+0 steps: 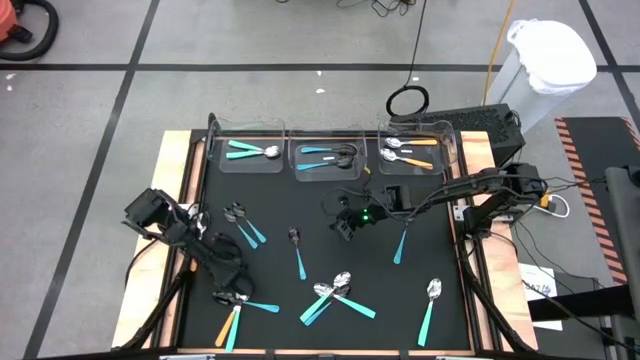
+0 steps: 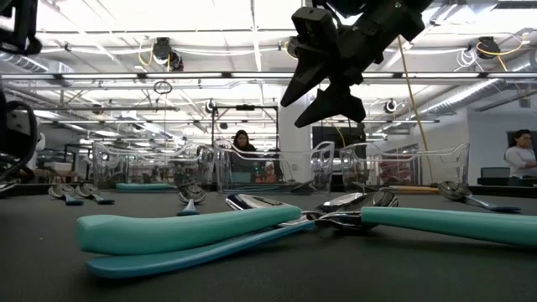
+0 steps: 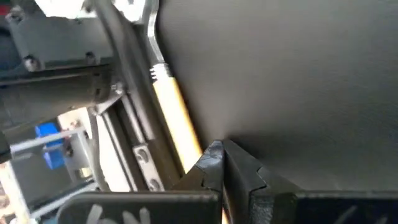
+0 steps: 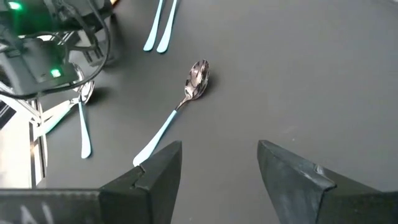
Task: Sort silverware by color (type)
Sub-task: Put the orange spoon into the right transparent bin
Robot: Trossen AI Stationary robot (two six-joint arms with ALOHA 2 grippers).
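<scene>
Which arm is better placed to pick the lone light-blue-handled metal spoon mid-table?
Right. The right gripper hangs open close to the light-blue-handled metal spoon; its wrist view shows it ahead. The left gripper is shut on an orange-handled utensil.

Two teal-handled spoons (image 2: 189, 235) lie nearest on the dark table (image 2: 336, 273), handles side by side, heads touching another teal spoon (image 2: 436, 222) coming from the right. The right gripper (image 2: 323, 88) hangs above them, fingers apart. Behind stand clear bins (image 2: 273, 172); more spoons (image 2: 80, 195) lie far left. Two people (image 2: 243, 143) show beyond.
</scene>
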